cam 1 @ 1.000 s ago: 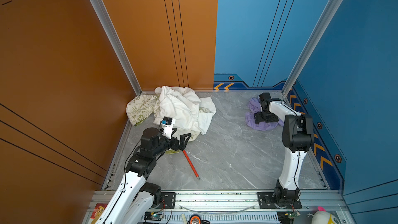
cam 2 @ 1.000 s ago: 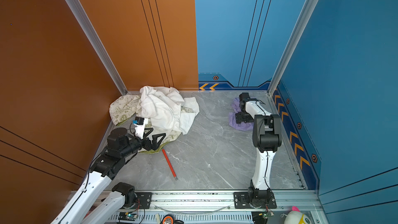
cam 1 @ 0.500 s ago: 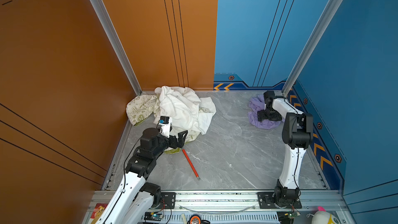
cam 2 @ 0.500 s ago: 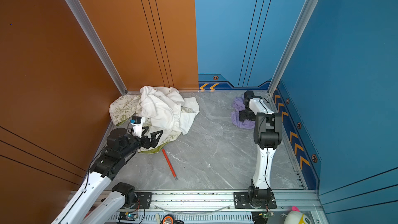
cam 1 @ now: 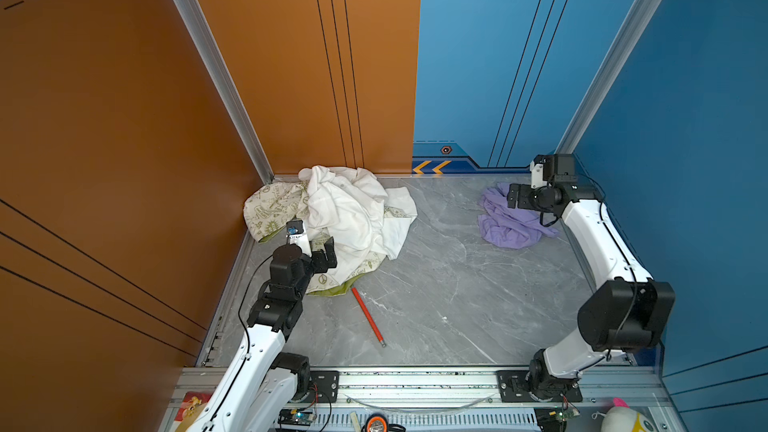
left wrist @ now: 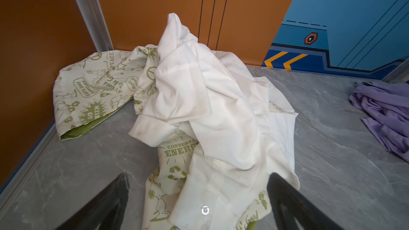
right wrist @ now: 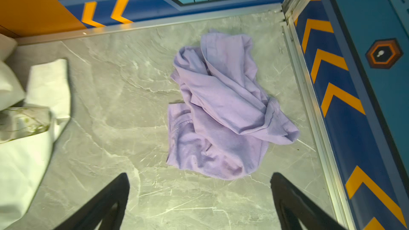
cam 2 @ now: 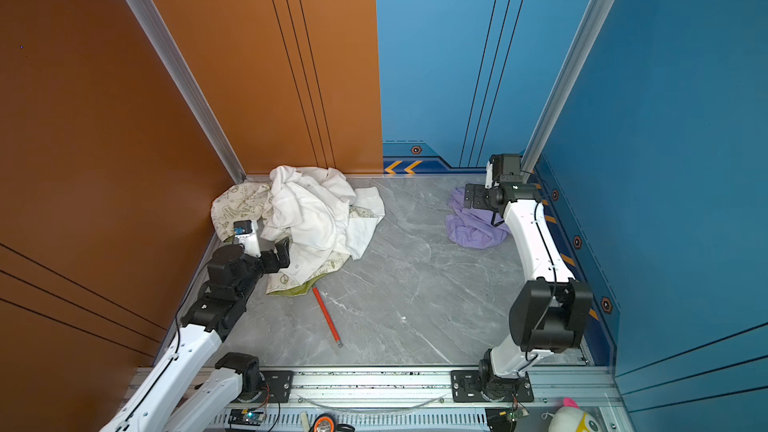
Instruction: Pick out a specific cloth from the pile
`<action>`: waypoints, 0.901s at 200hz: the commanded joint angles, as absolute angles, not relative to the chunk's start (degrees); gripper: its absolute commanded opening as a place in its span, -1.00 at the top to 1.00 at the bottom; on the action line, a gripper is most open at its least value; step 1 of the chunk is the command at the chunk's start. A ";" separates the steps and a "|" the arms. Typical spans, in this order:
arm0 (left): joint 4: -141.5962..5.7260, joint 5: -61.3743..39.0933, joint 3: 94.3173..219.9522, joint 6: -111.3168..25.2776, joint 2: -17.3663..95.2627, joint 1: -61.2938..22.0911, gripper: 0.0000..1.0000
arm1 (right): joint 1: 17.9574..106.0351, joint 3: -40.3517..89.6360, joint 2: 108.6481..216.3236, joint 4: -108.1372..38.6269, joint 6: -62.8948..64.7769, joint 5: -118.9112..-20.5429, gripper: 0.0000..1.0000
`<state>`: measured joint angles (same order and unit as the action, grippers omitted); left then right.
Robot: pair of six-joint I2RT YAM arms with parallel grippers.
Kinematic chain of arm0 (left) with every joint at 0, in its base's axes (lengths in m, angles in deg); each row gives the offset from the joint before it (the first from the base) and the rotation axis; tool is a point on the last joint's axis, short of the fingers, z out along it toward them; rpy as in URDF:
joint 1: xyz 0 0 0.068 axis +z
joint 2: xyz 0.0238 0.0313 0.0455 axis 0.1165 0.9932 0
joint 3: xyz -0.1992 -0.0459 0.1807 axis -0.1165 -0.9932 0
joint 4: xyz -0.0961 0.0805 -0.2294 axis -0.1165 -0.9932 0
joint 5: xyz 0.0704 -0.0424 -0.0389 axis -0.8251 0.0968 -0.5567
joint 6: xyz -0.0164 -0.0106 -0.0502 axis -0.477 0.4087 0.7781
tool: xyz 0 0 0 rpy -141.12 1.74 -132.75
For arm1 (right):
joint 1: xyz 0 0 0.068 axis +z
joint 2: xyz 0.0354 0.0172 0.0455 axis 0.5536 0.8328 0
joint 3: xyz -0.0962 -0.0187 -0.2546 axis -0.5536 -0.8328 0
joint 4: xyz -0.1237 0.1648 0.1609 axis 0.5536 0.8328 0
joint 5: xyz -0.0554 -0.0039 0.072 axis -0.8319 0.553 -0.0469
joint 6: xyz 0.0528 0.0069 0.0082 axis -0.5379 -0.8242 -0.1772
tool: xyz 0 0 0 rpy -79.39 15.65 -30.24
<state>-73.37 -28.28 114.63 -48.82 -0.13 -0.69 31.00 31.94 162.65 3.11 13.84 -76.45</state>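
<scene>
The pile (cam 1: 365, 238), a white shirt (cam 1: 349, 205) over cream green-printed fabric (cam 1: 270, 209), fills the far left corner. The lavender cloth (cam 1: 507, 228), plain and crumpled, lies far right, well apart from the pile. The right gripper (right wrist: 199, 202) hangs above the cloth, jaws wide and empty. The left gripper (left wrist: 197, 206) is at the pile's near edge, jaws wide.

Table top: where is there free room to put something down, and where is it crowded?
The widest bare patch is the table middle, between the pile and the lavender cloth. Also free: the front, right of the red stick. Crowded: far left corner with the pile, far right corner with the cloth.
</scene>
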 commanded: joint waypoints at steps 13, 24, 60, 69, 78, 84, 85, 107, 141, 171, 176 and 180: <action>-61.35 -34.88 109.83 -48.08 3.07 2.88 -0.96 | 30.36 15.79 152.46 -14.47 11.00 -72.33 -1.00; -58.01 -36.76 108.27 -48.81 4.49 3.07 -0.96 | 29.95 9.44 149.12 -20.77 10.70 -71.31 -1.00; -47.70 -39.93 103.98 -51.01 9.78 3.48 -0.96 | 28.43 -8.37 141.54 -37.98 8.32 -71.82 -1.00; -45.77 -40.41 103.17 -51.24 11.22 3.61 -0.96 | 28.25 -12.39 140.59 -42.24 8.35 -72.17 -1.00; -43.25 -41.16 102.35 -51.19 12.88 3.85 -0.96 | 28.19 -15.91 140.17 -46.10 8.44 -72.54 -1.00; -41.43 -41.31 101.78 -51.04 14.04 3.96 -0.96 | 28.16 -17.88 140.16 -48.27 8.86 -72.76 -1.00; -41.15 -41.33 101.67 -51.07 14.25 4.00 -0.96 | 28.16 -18.15 140.16 -48.60 8.96 -72.80 -1.00; -36.26 -42.31 100.60 -50.75 18.45 4.40 -0.96 | 28.08 -23.16 141.46 -54.47 10.43 -73.26 -1.00; -29.75 -44.13 100.30 -51.27 25.16 4.41 -0.96 | 28.16 -28.84 144.95 -64.86 13.18 -72.54 -1.00; -22.84 -45.01 100.16 -52.76 31.59 4.32 -0.96 | 28.25 -32.66 150.36 -76.13 15.29 -72.97 -1.00; -21.78 -44.95 100.25 -53.76 32.15 4.15 -0.96 | 28.18 -32.68 151.18 -77.72 14.63 -72.66 -1.00; -21.44 -44.63 100.21 -54.41 32.44 4.00 -0.96 | 27.94 -32.32 151.40 -77.21 14.42 -72.18 -1.00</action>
<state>-29.50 -43.12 100.99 -51.27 29.67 4.05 28.36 -31.14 148.59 -66.24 12.90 -72.47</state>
